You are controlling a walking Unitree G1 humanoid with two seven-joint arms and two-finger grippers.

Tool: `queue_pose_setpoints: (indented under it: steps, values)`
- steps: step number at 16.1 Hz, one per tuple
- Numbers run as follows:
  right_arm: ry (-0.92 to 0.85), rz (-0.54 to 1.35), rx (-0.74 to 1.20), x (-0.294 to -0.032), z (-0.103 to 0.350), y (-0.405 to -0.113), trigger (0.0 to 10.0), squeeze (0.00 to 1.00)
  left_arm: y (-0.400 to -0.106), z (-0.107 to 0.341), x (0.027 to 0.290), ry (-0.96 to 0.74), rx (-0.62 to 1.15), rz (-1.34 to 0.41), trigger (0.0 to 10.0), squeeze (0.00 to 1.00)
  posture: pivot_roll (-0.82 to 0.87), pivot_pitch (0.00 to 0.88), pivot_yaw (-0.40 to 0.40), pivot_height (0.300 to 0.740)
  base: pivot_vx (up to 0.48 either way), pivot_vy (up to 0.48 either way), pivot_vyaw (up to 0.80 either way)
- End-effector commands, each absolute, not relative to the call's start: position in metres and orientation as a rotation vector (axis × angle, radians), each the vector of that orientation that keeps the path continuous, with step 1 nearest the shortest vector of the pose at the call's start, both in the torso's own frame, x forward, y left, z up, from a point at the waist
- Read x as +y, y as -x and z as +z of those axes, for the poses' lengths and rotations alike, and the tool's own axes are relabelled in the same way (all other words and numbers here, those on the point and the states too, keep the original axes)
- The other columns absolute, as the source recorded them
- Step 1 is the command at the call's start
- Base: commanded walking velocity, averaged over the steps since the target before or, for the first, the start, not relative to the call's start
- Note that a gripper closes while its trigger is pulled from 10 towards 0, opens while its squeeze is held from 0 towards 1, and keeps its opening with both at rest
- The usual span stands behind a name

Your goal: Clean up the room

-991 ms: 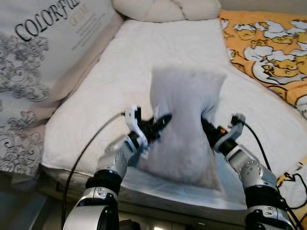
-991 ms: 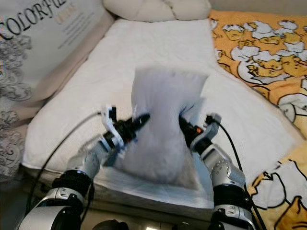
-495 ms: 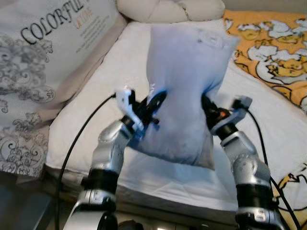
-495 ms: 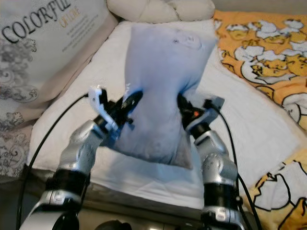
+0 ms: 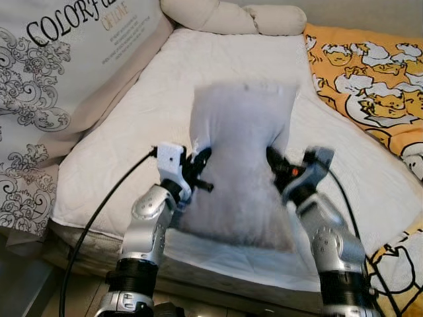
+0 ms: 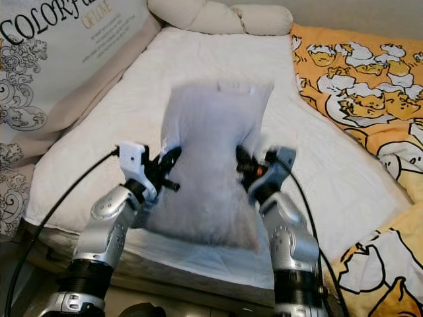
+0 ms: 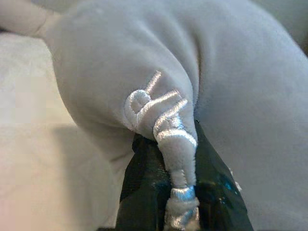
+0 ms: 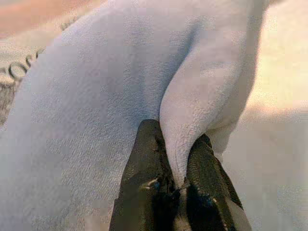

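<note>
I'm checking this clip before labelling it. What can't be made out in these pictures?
- Grey pillow: motion-blurred in both eye views; its small top mark is unreadable.
- Stitched lettering, left wrist view: crumpled into the left gripper pinch, cut off.
- Bed under the pillow: hidden by it.
- Right gripper fingertips: buried in fabric.

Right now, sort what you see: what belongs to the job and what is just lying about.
In the job:
- pillow, pinched on both sides
- left gripper, shut on a fold of it
- right gripper, shut on the other edge
- bed under it

Lying about:
- orange blanket
- printed cushion
- cream bolster
</note>
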State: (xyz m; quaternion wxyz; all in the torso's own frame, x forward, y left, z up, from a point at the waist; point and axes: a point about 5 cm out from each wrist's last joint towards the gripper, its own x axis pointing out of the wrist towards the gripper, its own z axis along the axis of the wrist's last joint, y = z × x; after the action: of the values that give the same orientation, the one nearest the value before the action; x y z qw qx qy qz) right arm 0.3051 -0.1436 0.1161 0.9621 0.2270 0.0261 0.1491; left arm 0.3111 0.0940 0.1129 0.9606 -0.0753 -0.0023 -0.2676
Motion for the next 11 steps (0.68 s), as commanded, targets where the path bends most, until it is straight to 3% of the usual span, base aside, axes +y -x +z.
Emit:
queue_pose_setpoints:
  steps: [1,4,5,6,7,8,11]
  values:
    - [-0.429,0.299,0.021,-0.142,0.123,-0.306,0.0,0.00,-0.312,0.122,0.088,0.120,-0.031,-0.561,0.0,0.00,0.01,0.000,-0.015,0.740,0.000,0.000,0.00]
    - [-0.475,0.261,0.070,-0.137,0.111,-0.300,0.0,0.00,-0.303,0.122,0.093,0.099,-0.027,-0.513,0.0,0.00,0.05,0.000,-0.084,0.740,0.000,0.000,0.00]
    - [-0.441,0.220,0.105,-0.133,0.103,-0.300,0.0,0.00,-0.301,0.122,0.097,0.066,-0.043,-0.497,0.0,0.00,0.02,0.000,-0.057,0.740,0.000,0.000,0.00]
    - [-0.389,0.199,0.124,-0.129,0.100,-0.300,5.8,0.00,-0.302,0.122,0.101,0.040,-0.058,-0.466,7.0,0.00,0.02,0.000,-0.050,0.740,0.000,0.000,0.00]
    - [-0.375,0.213,0.119,-0.126,0.102,-0.300,5.8,0.00,-0.303,0.118,0.100,0.041,-0.019,-0.458,7.0,0.00,0.03,0.000,-0.052,0.740,0.000,0.000,0.00]
    - [-0.371,0.255,0.127,-0.119,0.102,-0.298,10.0,0.00,-0.303,0.114,0.102,-0.002,0.023,-0.455,10.0,0.00,0.02,0.000,-0.040,0.740,0.000,0.000,0.00]
    - [-0.396,0.173,0.130,-0.130,0.101,-0.303,10.0,0.00,-0.305,0.115,0.105,-0.043,0.019,-0.453,10.0,0.00,0.02,0.000,-0.019,0.740,0.000,0.130,-0.17]
